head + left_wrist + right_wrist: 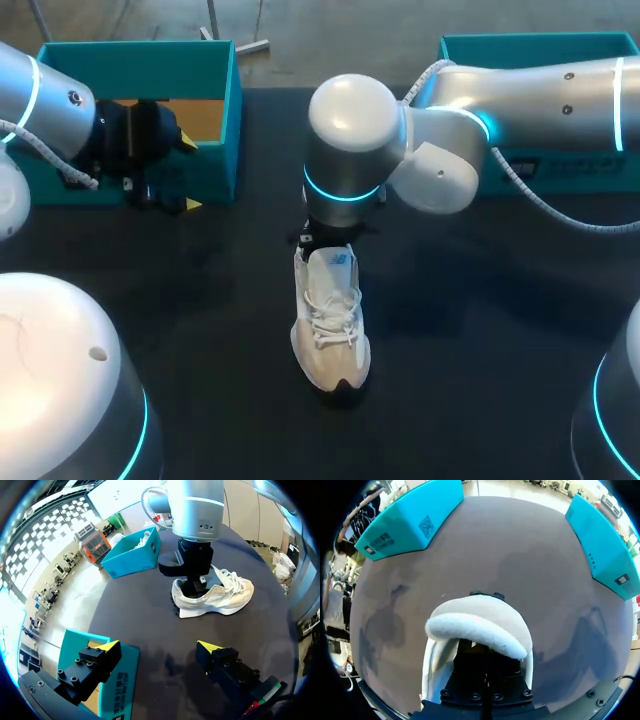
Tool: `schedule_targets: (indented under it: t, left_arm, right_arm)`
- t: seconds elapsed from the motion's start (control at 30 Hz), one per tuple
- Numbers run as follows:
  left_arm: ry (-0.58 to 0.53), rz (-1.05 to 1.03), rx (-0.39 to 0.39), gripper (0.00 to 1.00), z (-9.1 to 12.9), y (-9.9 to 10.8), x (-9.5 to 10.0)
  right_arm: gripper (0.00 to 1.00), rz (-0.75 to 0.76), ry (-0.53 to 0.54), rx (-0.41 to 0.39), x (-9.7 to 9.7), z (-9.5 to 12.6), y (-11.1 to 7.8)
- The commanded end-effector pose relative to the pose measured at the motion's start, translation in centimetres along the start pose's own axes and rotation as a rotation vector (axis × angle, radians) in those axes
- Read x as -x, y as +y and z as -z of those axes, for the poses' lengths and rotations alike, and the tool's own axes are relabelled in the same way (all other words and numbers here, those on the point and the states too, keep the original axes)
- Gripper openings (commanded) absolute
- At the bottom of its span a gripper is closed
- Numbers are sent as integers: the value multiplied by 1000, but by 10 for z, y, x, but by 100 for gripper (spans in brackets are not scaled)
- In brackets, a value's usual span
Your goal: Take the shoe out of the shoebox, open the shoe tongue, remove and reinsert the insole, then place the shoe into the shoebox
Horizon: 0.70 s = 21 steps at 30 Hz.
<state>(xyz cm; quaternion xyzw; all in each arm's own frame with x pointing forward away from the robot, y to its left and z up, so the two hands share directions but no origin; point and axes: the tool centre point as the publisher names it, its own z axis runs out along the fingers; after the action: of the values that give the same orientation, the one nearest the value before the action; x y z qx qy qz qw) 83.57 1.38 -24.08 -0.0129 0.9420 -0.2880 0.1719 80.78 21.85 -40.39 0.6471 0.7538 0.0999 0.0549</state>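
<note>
Plainly, the white shoe (330,320) stands upright on its sole in the middle of the dark desk (480,330), toe towards the robot and heel away from it. The right arm comes in from the side and bends straight down over the heel end, so the right pincer (195,586) is sunk into the shoe's opening. From the right wrist, a padded white edge of the shoe curves just ahead of it. The pincer is shut; whether it is pinching something thin in there, I cannot tell. The left pincer (159,646) hangs well apart from the shoe, off at the desk's left side, spread wide with nothing between its yellow tips, just beside the near wall of the left shoebox (215,110). The right shoebox (540,45) sits at the far right corner.
</note>
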Motion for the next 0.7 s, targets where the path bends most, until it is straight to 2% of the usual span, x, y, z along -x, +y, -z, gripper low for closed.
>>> schedule_targets:
  t: [0.03, 0.2, 0.33, 0.7]
  left_arm:
    - [0, 0, 4, 100, 0, 0, 0]
    - [0, 0, 4, 100, 0, 0, 0]
    - [0, 0, 4, 100, 0, 0, 0]
    - [0, 0, 4, 100, 0, 0, 0]
  right_arm:
    - [0, 7, -33, -11, -6, 5, 0]
    - [0, 36, -77, -40, -9, 20, -1]
    - [0, 51, -95, -61, -9, 24, -5]
    - [0, 12, -85, -123, -4, 3, -17]
